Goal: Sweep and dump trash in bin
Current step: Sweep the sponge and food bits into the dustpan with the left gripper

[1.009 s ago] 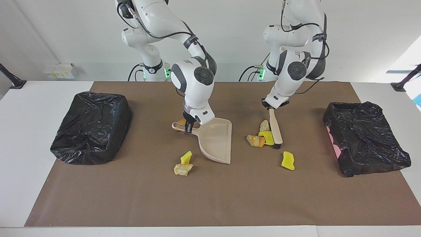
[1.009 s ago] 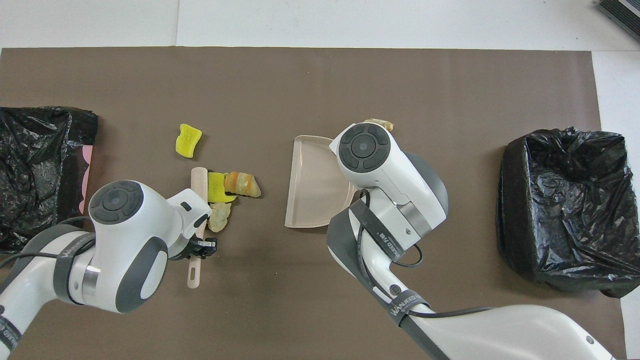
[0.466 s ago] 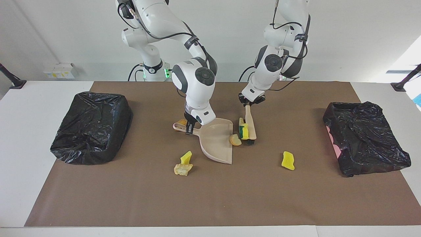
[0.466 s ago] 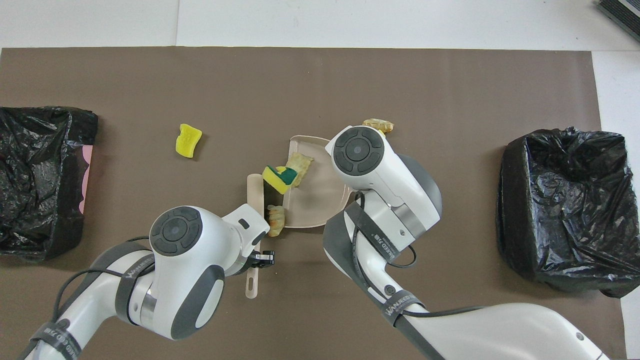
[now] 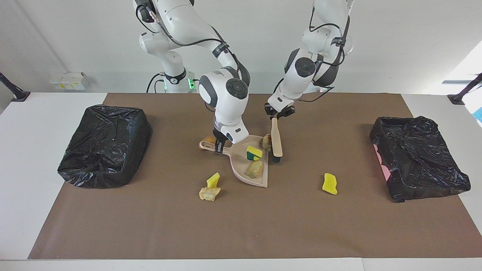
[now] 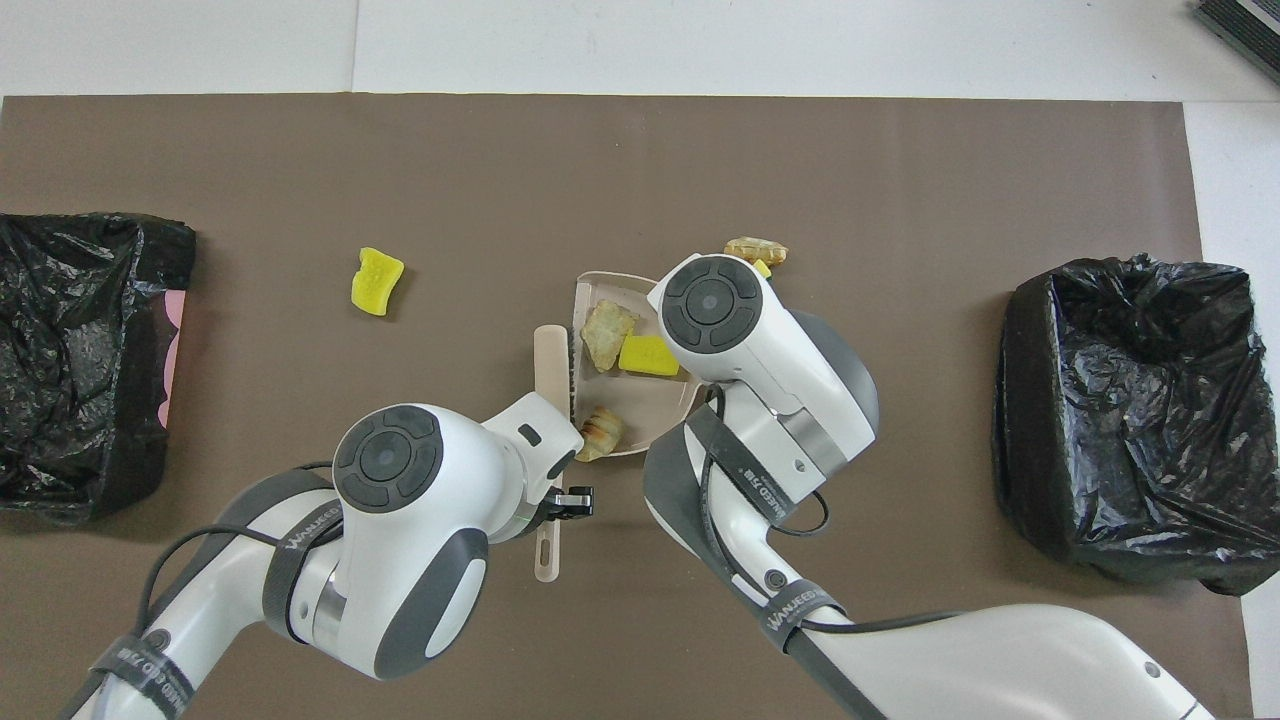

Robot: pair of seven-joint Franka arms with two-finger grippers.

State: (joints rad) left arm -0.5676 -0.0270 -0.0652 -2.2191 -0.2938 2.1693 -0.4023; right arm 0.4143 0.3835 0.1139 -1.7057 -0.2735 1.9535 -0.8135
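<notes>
Mid-sweep: our left tool [image 5: 278, 114] clamped on the brush [image 5: 276, 141], right tool [image 5: 218, 145] clamped on the dustpan [image 5: 241, 170] handle, three scraps [image 5: 255, 152] in the pan, four on the bench; next, sweep the lone wedge [image 5: 330, 183] panward.

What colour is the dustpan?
Pale pink-beige dustpan; it shows best in the facing view.

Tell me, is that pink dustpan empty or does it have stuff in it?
Not empty. The dustpan holds a yellow sponge piece and a bread-like lump; another lump sits at its lip beside the brush.
</notes>
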